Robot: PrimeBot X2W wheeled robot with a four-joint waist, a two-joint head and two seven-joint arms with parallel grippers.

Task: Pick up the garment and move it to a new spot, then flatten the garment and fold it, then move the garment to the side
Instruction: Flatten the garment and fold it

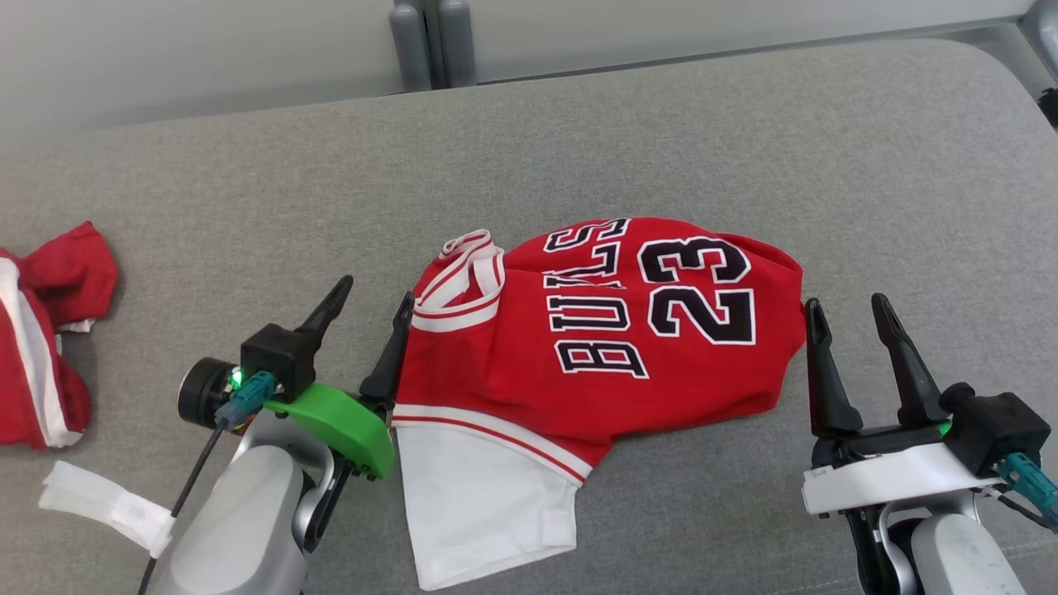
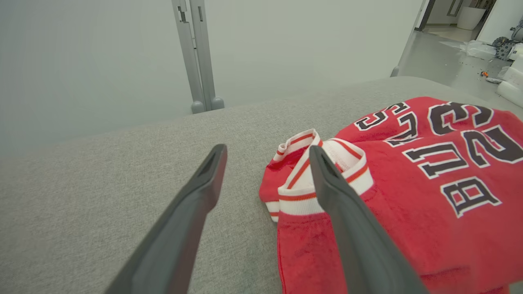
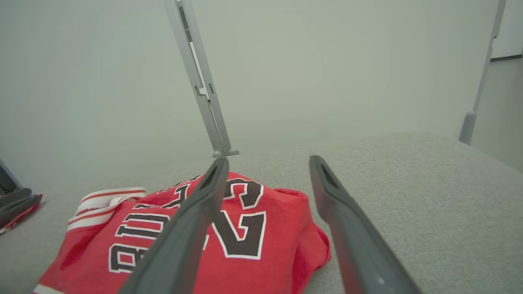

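**Location type: partitioned test bay in a lab or workshop building.**

A grey fabric-covered pad [image 1: 248, 190] lies under both end effectors as the work surface. Directly ahead of the left gripper [image 2: 267, 151], plain pale partition panels [image 2: 102, 61] stand behind it, joined by a grey metal post [image 2: 206, 61] with rounded feet. A second post [image 3: 484, 65] stands ahead and right of the right gripper [image 3: 268, 160]. Far right of the left gripper, past the panel edge, a bare floor [image 2: 445, 61] carries pale bundles [image 2: 508, 38] and small debris.
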